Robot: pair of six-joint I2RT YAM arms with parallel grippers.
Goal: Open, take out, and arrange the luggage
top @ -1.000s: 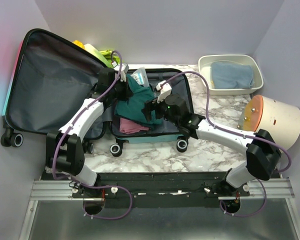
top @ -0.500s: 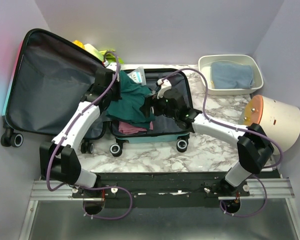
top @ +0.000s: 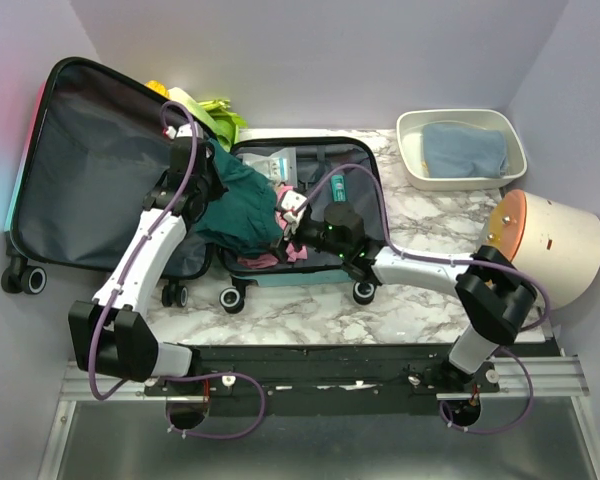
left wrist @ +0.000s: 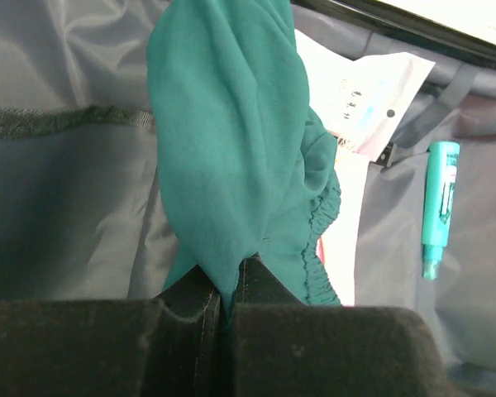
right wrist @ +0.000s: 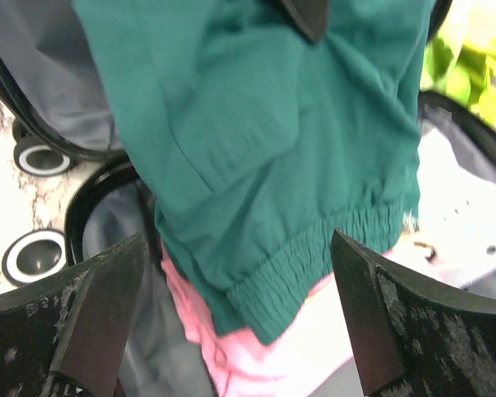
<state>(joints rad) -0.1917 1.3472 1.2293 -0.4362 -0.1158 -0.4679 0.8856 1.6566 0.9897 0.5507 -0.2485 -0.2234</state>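
Luggage (top: 90, 170) is lying open on the counter (top: 430, 300). We are starting at our left fingers (left wrist: 314, 347), which are pressing together on a fold of a green garment (left wrist: 231, 149). The cloth is bunching out from them over the grey lining. Our right fingers (right wrist: 91, 322) are standing wide apart and gripping nothing. They are hovering just beside the garment's elastic hem, and a pink cloth (right wrist: 223, 364) is showing under that hem. Both sets of fingers are reaching over one half of the case, which is sitting on the marble between our arms with its black wheels (top: 232, 297) facing us. In that half a white packet (left wrist: 364, 99) is lying against the lining, and a teal pen-like tube (left wrist: 440, 198) is lying near it. The other half is spreading open at the far left, showing its dark lining. Behind it some yellow-green things (top: 205, 105) are peeking out. At the far right a white tray (top: 410, 130) is holding a folded blue cloth (top: 465, 148). Nearer to us, a white drum (top: 555, 245) with an orange face is lying on its side.
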